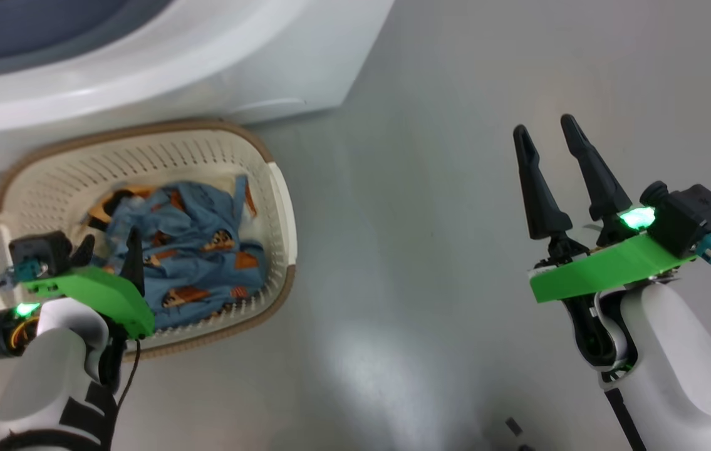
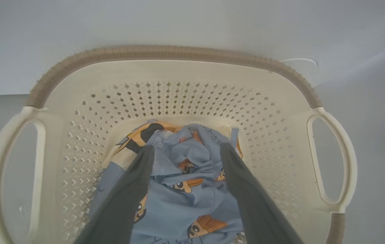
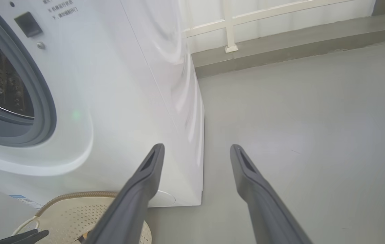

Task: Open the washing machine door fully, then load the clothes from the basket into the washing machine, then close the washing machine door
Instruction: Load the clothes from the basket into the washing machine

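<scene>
Both were released and empty: the left hand [image 1: 111, 244] hung above the clothes [image 1: 192, 250] in the basket [image 1: 142, 128], apparently to seize them, the right hand [image 1: 544, 125] aside.

light-blue clothes [image 2: 185, 189], orange-brown cartoon print

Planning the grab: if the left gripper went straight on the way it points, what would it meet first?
Most likely the clothes bunched in the basket; the open left gripper points right at them, though depth is unclear.
</scene>
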Tool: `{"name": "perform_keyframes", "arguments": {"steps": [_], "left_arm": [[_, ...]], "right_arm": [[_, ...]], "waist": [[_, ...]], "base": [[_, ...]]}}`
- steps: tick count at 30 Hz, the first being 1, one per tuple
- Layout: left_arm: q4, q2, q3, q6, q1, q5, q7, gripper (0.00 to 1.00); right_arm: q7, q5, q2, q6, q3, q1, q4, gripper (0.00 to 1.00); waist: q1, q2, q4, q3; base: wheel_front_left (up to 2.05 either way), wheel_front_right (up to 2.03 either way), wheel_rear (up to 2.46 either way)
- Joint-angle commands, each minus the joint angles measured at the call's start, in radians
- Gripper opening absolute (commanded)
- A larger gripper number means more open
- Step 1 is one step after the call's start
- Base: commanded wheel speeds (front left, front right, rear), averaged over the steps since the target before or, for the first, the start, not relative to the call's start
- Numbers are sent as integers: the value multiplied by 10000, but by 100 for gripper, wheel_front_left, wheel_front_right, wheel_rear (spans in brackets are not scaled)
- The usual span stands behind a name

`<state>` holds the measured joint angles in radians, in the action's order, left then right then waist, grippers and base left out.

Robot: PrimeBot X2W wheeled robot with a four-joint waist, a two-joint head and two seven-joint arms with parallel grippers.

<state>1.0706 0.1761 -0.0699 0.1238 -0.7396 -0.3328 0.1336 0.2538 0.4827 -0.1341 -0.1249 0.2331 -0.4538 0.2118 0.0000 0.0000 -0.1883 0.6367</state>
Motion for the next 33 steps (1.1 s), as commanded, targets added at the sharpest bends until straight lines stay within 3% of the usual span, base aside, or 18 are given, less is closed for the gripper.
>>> {"name": "perform_keyframes", "arguments": {"steps": [1, 15, 33], "left_arm": [[145, 441, 134, 14, -110, -93, -91, 100], [1736, 1066, -140, 28, -1485, -245, -1136, 100], [2153, 1719, -946, -541, -2666, 270, -3361, 100]], "right_arm": [[80, -84, 38, -58, 231, -5, -272, 100], [80, -34, 461, -58, 345, -517, -611, 100], [80, 11, 721, -58, 409, -786, -788, 100]], "waist": [[0, 0, -334, 820], [0, 0, -930, 2489], [0, 0, -1295, 3645]], "base": [[0, 0, 0], [0, 0, 0], [0, 0, 0]]}}
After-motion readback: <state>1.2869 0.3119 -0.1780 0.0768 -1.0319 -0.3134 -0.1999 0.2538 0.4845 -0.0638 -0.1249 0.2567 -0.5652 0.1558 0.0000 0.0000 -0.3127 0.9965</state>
